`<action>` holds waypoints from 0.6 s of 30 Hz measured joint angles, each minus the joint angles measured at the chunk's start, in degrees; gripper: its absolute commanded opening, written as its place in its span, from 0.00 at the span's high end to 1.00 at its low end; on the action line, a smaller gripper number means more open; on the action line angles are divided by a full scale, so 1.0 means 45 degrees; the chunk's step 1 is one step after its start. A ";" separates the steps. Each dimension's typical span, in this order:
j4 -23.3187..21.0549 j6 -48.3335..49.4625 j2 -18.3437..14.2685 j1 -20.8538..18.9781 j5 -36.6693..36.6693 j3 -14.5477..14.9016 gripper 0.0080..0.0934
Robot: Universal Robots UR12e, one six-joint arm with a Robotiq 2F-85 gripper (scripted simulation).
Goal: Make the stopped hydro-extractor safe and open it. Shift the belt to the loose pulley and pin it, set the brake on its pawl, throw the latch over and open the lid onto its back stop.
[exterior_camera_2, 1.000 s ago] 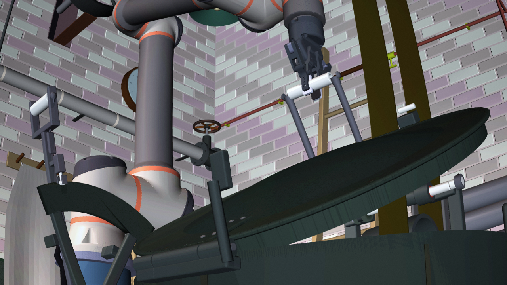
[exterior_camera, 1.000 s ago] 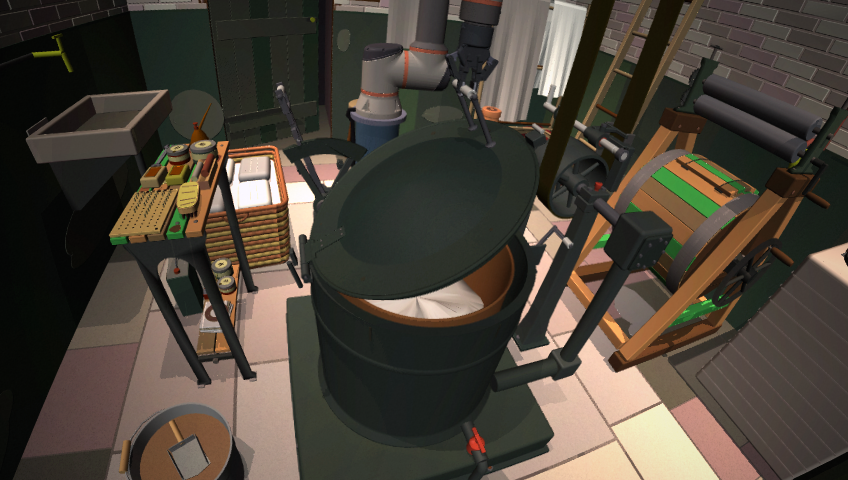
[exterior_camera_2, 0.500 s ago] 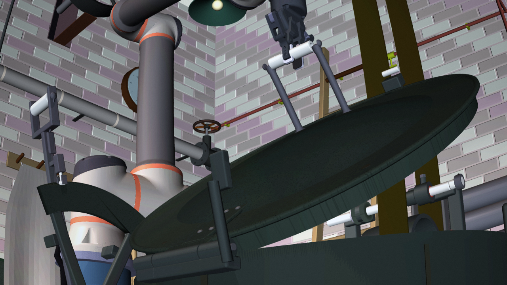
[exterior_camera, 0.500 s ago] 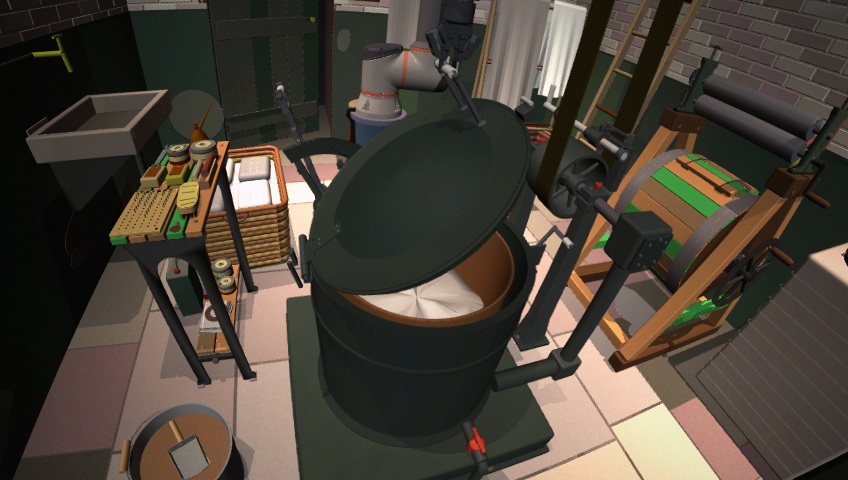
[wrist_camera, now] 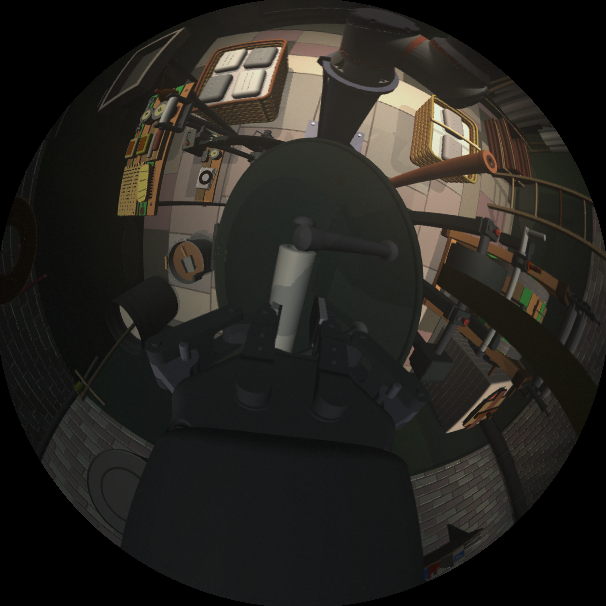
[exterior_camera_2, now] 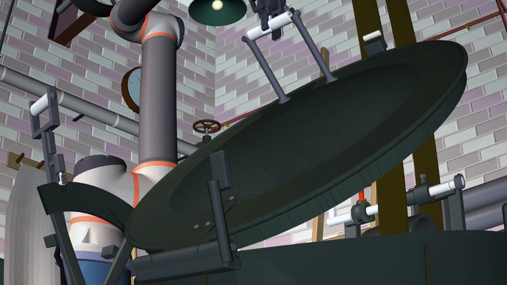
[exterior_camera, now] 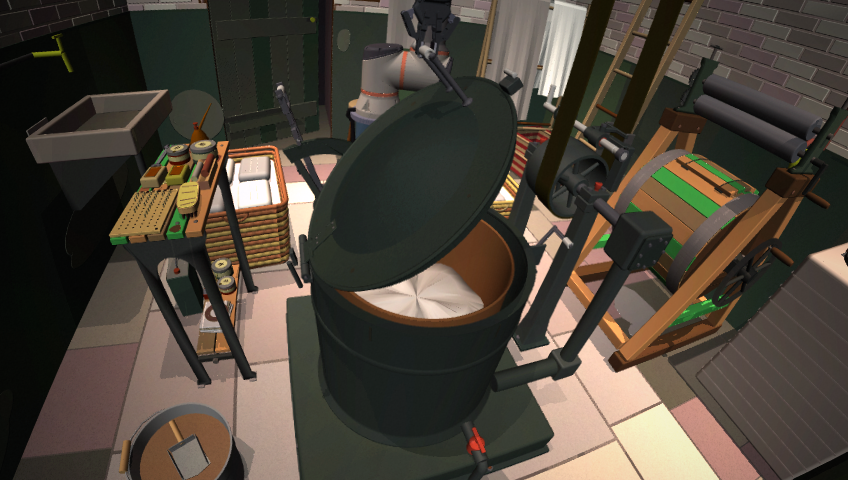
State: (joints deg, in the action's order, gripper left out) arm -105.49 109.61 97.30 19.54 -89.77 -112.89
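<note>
In the middle of the room stands the dark green extractor tub, its copper basket holding white cloth. The round lid is tilted up on its hinge at the left rim. Above the lid's raised edge my gripper is closed around the white grip of the lid handle, whose two dark legs run down to the lid. The belt rises from the pulley right of the tub. The brake lever stands at the left, over its curved quadrant.
A wooden washing drum with rollers fills the right side. A workbench with small parts and a wicker basket stand left of the tub. A bucket sits on the floor near the front left.
</note>
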 measured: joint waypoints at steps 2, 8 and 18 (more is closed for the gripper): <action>0.0112 0.0171 0.0016 0.0170 0.0000 0.0095 1.00; 0.0423 0.0685 0.0039 0.0684 -0.0002 0.0383 1.00; 0.0858 0.1542 -0.0010 0.1542 -0.0006 0.0867 1.00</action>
State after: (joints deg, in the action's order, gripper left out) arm -101.63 116.55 97.26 26.48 -89.80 -108.99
